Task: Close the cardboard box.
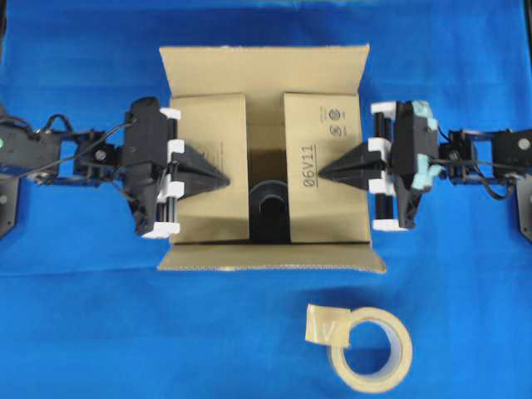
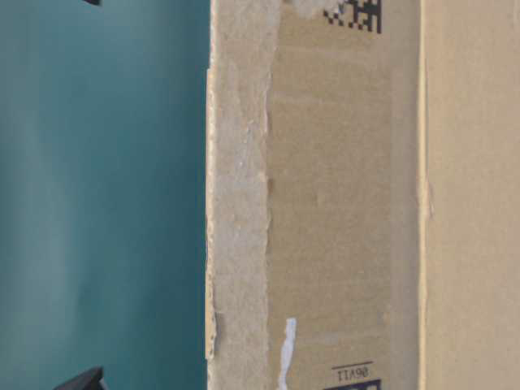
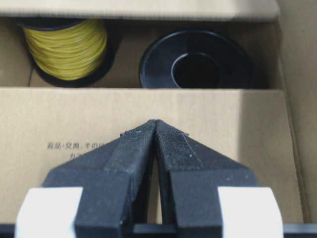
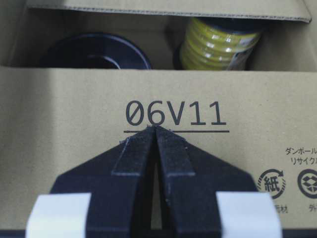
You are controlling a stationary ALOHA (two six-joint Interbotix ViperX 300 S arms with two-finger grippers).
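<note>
The brown cardboard box stands mid-table with its left flap and right flap folded down flat, leaving a gap between them. Its far flap and near flap lie spread outward. My left gripper is shut with its tips resting on the left flap. My right gripper is shut too, tips on the right flap just under the print "06V11". Through the gap I see a black spool and a yellow wire spool inside.
A beige tape roll lies on the blue cloth in front of the box, to the right. The table-level view is filled by the box wall close up, with a teal background on its left.
</note>
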